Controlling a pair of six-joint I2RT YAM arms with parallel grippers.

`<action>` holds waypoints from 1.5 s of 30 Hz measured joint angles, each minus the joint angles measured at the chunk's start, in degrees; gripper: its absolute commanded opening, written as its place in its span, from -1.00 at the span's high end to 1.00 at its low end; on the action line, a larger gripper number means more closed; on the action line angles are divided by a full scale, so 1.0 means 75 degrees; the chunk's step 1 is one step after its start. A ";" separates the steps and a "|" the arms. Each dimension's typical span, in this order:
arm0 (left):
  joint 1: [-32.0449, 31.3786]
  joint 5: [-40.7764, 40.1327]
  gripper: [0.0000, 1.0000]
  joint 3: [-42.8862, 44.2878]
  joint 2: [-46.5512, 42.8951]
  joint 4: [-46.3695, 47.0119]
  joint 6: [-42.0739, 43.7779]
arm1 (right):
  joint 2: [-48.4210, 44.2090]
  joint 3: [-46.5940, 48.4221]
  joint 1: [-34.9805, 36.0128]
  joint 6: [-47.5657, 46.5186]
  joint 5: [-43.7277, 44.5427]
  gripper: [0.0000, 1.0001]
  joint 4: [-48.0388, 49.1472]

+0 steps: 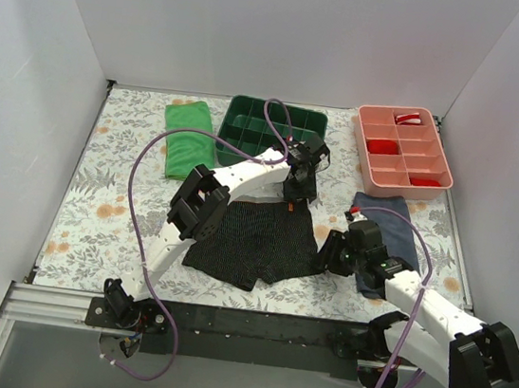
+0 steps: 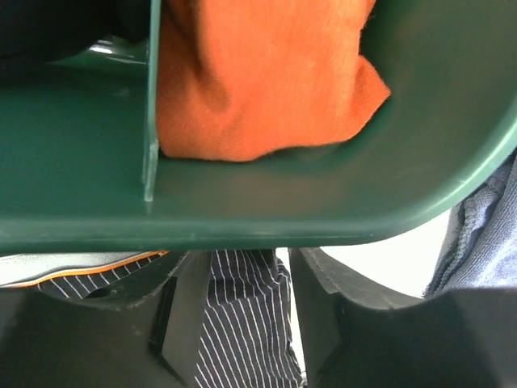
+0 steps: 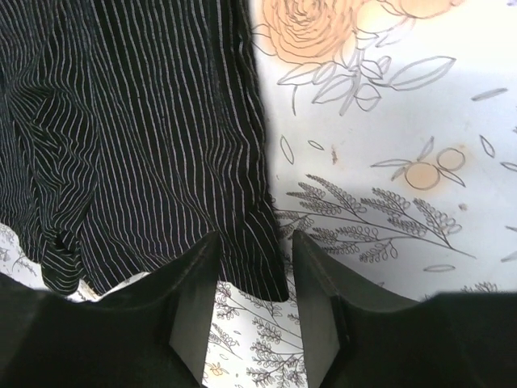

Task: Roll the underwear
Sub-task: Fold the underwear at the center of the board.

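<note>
The underwear is seen spread flat on the table, with no roll begun, so nearly the whole task is judged to be left. The left gripper is held with jaws parted over the waistband, beside the green tray. The right gripper is likewise parted, astride a leg hem.

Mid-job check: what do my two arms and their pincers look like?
Left arm and right arm: white links, bulky black joint housings, each trailing a looping purple cable. Left pincer and right pincer: two blunt matte-black fingers each.
</note>
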 measured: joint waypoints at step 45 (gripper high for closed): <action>0.0003 0.0015 1.00 -0.0801 -0.1198 0.0510 0.0545 | -0.1387 0.0772 0.0003 -0.0685 -0.1043 0.97 -0.0519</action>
